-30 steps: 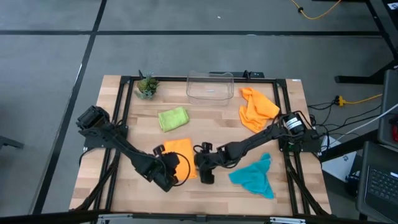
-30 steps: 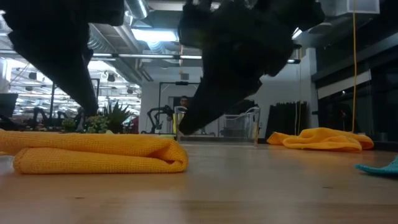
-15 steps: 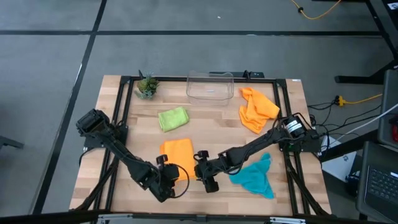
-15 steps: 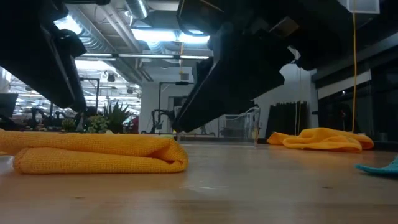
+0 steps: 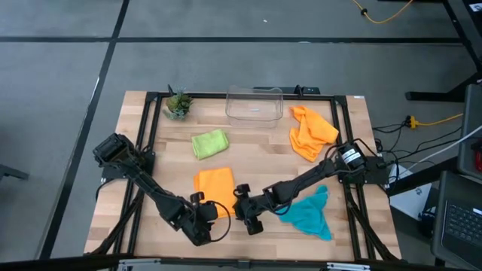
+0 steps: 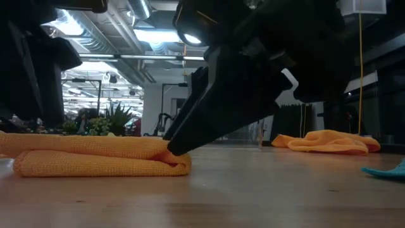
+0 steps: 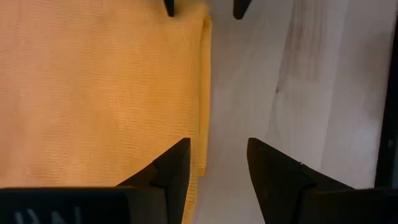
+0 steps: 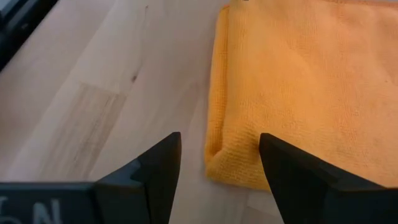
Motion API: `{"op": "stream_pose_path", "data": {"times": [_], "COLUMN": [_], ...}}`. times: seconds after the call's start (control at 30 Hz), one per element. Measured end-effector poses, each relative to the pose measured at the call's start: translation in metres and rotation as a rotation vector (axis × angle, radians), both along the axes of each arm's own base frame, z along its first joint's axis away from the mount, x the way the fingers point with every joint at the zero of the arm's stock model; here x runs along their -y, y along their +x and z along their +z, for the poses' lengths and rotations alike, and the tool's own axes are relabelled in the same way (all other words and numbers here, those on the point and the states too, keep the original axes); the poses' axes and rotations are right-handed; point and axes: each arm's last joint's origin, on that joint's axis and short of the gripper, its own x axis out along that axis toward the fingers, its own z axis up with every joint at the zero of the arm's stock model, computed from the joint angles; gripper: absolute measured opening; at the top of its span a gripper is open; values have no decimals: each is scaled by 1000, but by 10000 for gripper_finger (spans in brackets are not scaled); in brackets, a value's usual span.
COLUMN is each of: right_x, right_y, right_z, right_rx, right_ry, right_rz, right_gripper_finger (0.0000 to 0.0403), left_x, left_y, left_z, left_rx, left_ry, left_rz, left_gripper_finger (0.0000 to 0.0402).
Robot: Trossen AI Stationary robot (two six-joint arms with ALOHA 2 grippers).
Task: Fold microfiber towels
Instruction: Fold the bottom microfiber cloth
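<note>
A folded orange towel (image 5: 214, 186) lies flat on the table near the front middle. Both grippers stand open along its near edge. In the left wrist view my left gripper (image 7: 214, 146) straddles that edge (image 7: 204, 93), one finger over the cloth and one over bare wood. My right gripper (image 8: 219, 135) straddles a corner of the towel (image 8: 216, 163); from above it (image 5: 238, 199) sits just right of the cloth. A folded lime green towel (image 5: 209, 143), a crumpled orange towel (image 5: 310, 132) and a crumpled teal towel (image 5: 307, 216) lie untouched. My right gripper has one fingertip (image 6: 172, 147) down at the top layer of the folded towel's right end (image 6: 180, 158), slanting down from the right. Whether it touches the cloth I cannot tell. My left gripper touches nothing that shows.
A clear plastic bin (image 5: 254, 104) and a small potted plant (image 5: 178, 104) stand at the table's far edge. A black frame rail (image 5: 143, 143) runs along each side. Bare wood (image 5: 260, 162) lies between the towels.
Both grippers have sunk and shifted toward the table's near edge beside the folded orange towel. My right gripper has rolled and come down to the towel's right end. The towel has kept still, and both grippers have stayed open.
</note>
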Motion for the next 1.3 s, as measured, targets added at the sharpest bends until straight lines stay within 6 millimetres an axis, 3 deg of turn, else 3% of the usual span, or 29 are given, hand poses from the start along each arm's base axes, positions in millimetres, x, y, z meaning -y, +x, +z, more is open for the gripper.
{"op": "stream_pose_path", "data": {"times": [0.33,0.77,1.0,1.17,1.3], "right_x": [1,1,1,1,1], "right_y": [-1,-3,-3,-3,-3], "right_z": [-2,-3,-3,-3,-3], "right_rx": [-22,-55,-55,-55,-55], "right_ry": [-7,1,1,1,2], "right_rz": [-1,17,17,16,14], "right_gripper_finger": [220,220,220,220,220], "left_x": [-4,-17,-14,-11,-9], "left_y": [3,9,10,8,9], "left_z": [-2,-8,-27,-27,-26], "left_rx": [-31,-60,-126,-137,-158], "left_ry": [14,33,16,7,-58], "left_rz": [-42,63,105,68,66], "left_gripper_finger": [151,155,221,266,278]}}
